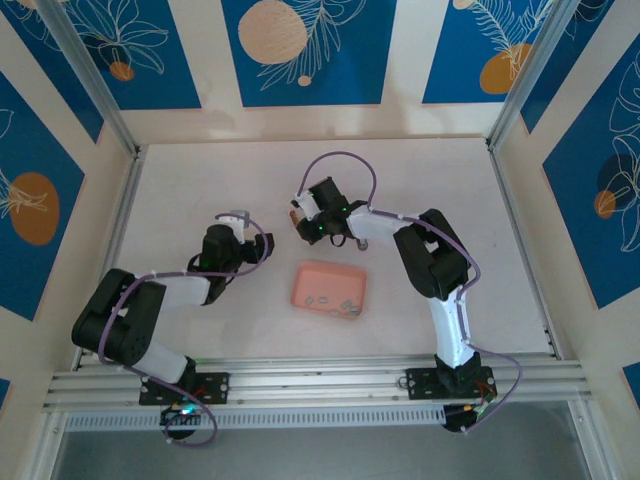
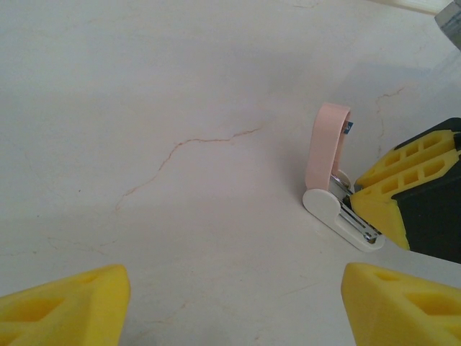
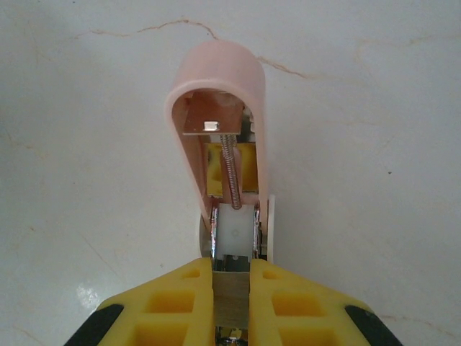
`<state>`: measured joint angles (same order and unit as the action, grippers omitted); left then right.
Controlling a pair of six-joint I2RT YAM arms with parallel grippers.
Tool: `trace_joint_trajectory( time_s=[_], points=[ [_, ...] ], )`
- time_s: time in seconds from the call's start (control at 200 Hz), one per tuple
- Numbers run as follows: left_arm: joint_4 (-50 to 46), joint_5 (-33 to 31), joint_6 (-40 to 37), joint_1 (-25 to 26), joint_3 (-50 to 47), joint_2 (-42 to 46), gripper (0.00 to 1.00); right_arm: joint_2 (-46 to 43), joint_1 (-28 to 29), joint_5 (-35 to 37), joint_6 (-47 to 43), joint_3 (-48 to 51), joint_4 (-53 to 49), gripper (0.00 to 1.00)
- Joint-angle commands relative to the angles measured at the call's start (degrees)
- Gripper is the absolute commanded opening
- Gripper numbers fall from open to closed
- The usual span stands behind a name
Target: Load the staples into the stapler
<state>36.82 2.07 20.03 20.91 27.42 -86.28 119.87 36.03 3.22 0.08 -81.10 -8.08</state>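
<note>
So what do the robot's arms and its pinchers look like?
The left arm and the right arm are both made of chunky black joints with white tubes between them. A thin purple cable loops along each one. The right gripper has bright yellow wedge fingers with square holes like a waffle, and the left gripper is yellow too. Tiny green lights glow by the right wrist.

The left gripper [image 2: 234, 310] is wide open, and the table [image 2: 180, 108] straight ahead of it is bare, so it can pass there. Ahead on its right stands the stapler [image 2: 328, 166] with its lid up, and the right gripper [image 3: 230, 277] pinches its base. The pink tray [image 1: 328, 287] lies beside the right gripper, on the side toward the arm bases.
</note>
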Motion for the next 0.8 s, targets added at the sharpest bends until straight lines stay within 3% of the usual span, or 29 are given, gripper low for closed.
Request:
trace_joint_trajectory(
  time_s=[0.0,0.795],
  points=[
    [0.0,-0.3,-1.2,0.4,0.8,0.8,0.77,-2.9,0.3,0.6,-0.3,1.0,0.2,0.16],
    [-0.1,-0.4,-1.5,0.7,0.5,0.7,0.77,-0.6,0.2,1.7,-0.2,1.7,-2.4,0.16]
  ],
)
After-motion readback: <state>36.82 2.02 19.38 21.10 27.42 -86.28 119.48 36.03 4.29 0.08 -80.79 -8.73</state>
